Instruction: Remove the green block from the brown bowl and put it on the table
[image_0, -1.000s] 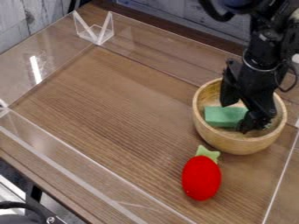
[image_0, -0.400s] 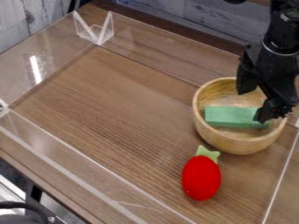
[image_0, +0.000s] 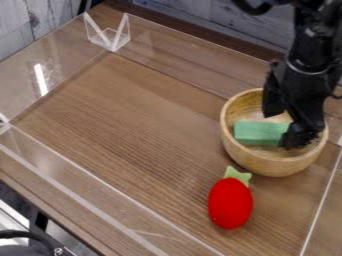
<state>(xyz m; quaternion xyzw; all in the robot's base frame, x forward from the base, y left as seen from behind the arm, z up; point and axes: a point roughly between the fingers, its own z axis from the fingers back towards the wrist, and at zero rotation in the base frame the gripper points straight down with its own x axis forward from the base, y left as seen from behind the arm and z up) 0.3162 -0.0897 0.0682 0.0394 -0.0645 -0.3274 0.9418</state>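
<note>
The bowl (image_0: 246, 158) below the jaws (image_0: 290, 127) looks like smooth, light wood with a soft sheen, and the block (image_0: 258, 132) just beside them has a matt, even face like painted wood or plastic. Farther from the jaws, the strawberry-shaped toy (image_0: 230, 204) looks soft and matt, while the counter (image_0: 120, 110) beneath it all shows brown wood grain with a low satin finish. The jaws and the arm (image_0: 306, 60) above them look like dark plastic or metal, mostly matt.
</note>
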